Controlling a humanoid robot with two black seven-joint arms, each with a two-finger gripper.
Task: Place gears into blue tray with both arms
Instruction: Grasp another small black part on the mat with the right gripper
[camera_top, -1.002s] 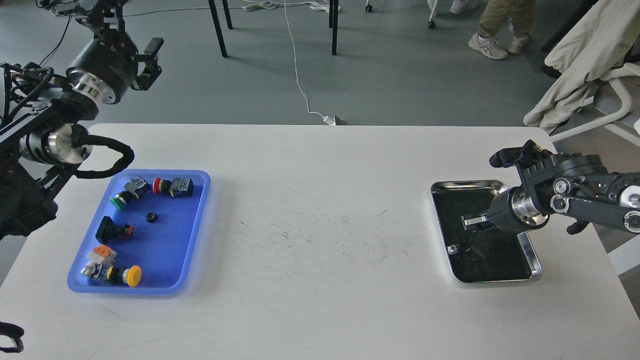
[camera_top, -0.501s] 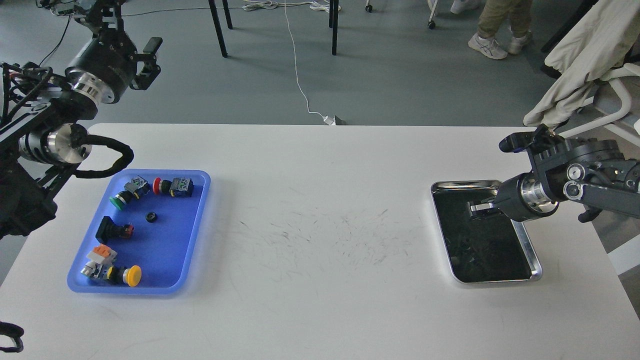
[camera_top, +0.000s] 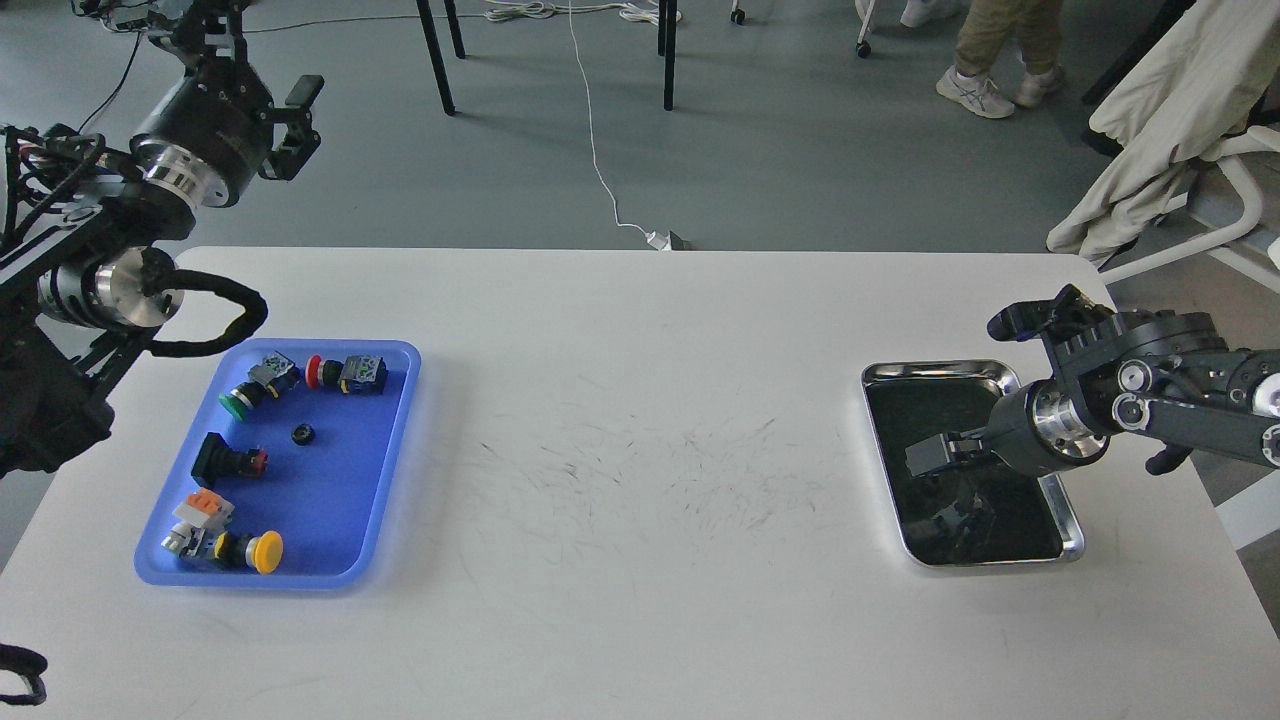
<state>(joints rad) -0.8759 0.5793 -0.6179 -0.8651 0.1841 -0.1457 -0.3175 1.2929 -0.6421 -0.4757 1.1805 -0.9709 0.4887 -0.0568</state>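
Gear in place: one gear (camera_top: 301, 434) lies flat on the floor of the blue tray (camera_top: 392, 440), near its middle, clear of the push-button switches (camera_top: 345, 372) around it.
Second gear: not to be made out; the steel tray (camera_top: 1068, 510) has a dark, reflective floor, and nothing round can be told apart on it.
Handling, as a judgement: a small hard disc, light and stiff, not fragile; its thin toothed rim gives little to pinch, so it may skid or flip on smooth metal.
Where to take hold: across the rim, jaws coming down from above.
Axis and facing: the visible gear has its hole facing up; being round, it has no long axis.
Right gripper (camera_top: 928, 455): low over the steel tray, pointing left and down; I cannot tell whether the jaws hold anything or how they stand.
Left gripper (camera_top: 296, 130): raised beyond the table (camera_top: 640, 600), well apart from the blue tray; jaws look spread, holding nothing.
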